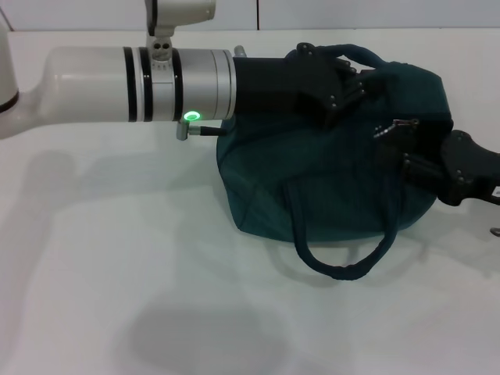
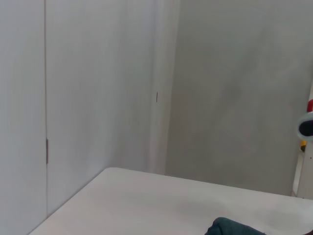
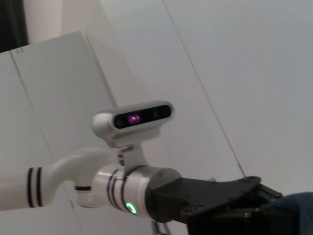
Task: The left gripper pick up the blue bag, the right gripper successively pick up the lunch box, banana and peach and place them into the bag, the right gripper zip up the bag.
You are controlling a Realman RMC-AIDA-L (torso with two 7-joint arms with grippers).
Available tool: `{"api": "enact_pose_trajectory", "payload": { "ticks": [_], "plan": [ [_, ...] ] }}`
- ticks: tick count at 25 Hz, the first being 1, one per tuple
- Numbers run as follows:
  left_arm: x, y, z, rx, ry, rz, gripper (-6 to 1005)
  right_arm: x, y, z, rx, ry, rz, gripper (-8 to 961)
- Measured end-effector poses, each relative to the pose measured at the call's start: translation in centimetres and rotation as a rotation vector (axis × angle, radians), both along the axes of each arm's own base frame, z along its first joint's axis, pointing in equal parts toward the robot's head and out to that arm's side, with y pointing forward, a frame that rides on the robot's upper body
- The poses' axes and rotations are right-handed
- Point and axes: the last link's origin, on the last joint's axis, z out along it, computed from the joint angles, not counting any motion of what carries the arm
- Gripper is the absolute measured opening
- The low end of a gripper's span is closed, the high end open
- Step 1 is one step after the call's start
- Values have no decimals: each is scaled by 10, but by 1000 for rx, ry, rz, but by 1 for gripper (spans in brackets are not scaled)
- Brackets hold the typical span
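Observation:
The blue bag [image 1: 336,180] sits on the white table [image 1: 117,258], with one loose handle [image 1: 344,269] hanging down its front. My left gripper [image 1: 353,74] reaches in from the left and is shut on the bag's upper edge. My right gripper [image 1: 400,155] comes in from the right and rests against the bag's upper right side. The left gripper [image 3: 230,205] and a corner of the bag [image 3: 298,210] show in the right wrist view. A bit of the bag [image 2: 234,228] shows in the left wrist view. The lunch box, banana and peach are out of view.
The left arm's white forearm [image 1: 141,82] spans the upper left of the head view. The table's far edge meets a pale wall [image 1: 351,14]. The left wrist camera housing [image 3: 134,120] shows above the arm in the right wrist view.

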Motion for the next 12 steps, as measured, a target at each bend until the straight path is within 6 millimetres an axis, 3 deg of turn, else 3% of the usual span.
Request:
{"api": "enact_pose_trajectory", "payload": {
  "ticks": [12],
  "plan": [
    [-1, -1, 1, 1, -6, -5, 44, -1, -5, -4, 130, 23, 26, 256]
  ]
}}
